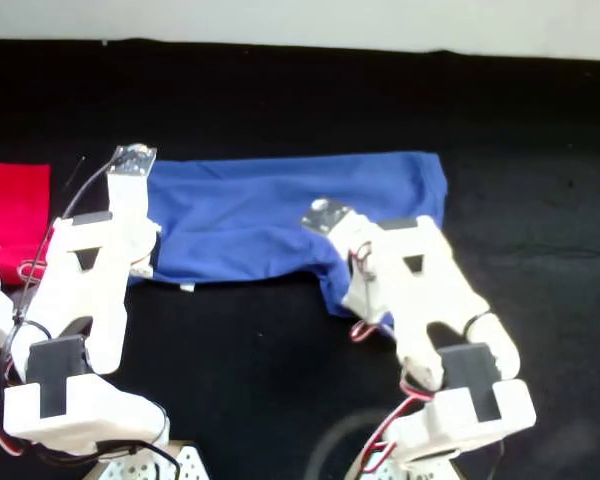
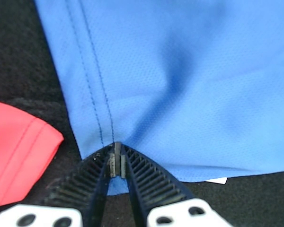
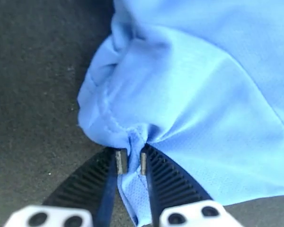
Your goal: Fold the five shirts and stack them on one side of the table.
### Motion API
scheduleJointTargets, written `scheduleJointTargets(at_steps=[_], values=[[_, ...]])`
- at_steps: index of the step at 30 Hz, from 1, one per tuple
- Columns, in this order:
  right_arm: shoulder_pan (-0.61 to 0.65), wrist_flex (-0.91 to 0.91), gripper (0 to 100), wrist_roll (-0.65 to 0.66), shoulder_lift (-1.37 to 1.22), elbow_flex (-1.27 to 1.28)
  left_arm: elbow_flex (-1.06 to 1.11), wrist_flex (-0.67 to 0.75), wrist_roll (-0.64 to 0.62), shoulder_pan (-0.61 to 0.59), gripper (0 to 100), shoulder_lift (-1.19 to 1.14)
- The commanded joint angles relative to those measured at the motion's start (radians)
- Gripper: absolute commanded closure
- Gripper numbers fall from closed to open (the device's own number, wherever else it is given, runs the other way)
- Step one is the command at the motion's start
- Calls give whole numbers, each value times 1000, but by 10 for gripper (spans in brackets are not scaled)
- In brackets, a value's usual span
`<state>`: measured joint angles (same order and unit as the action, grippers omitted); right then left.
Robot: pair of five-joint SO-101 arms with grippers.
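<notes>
The blue mesh-fabric shirt [image 1: 280, 215] lies lengthwise across the black table [image 1: 270, 370], extending away from both claws. The left gripper [image 2: 117, 158] is clamped on its near hem corner, and the right gripper [image 3: 131, 161] is clamped on its bunched near edge.

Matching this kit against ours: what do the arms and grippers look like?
Both the left arm and right arm are white, blocky shells with black motor blocks and red, white and black wires along them. The left gripper and right gripper have black fingers with ribbed inner faces on white mounts with round holes.
</notes>
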<state>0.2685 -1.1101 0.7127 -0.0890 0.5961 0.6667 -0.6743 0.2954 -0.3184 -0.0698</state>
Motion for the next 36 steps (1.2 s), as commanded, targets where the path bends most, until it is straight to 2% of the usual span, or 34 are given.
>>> scheduleJointTargets(at_steps=[1, 6, 10, 21, 25, 31, 36], values=[[-58, -107, 993, 12, 47, -51, 1, 31, 11, 10, 992, -10], [-124, -139, 993, 14, 163, -140, 1, 31, 11, 10, 992, -10], [-130, -136, 993, 9, 147, -272, 1, 31, 11, 10, 992, -10], [-127, -84, 990, 5, -236, -680, 1, 31, 11, 10, 992, -10], [-125, -84, 974, -103, -331, -811, 1, 31, 11, 10, 992, -10], [-128, -77, 824, -249, -418, -937, 1, 31, 11, 10, 992, -10], [-162, -77, 821, -367, -444, -1038, 1, 31, 11, 10, 992, -10]])
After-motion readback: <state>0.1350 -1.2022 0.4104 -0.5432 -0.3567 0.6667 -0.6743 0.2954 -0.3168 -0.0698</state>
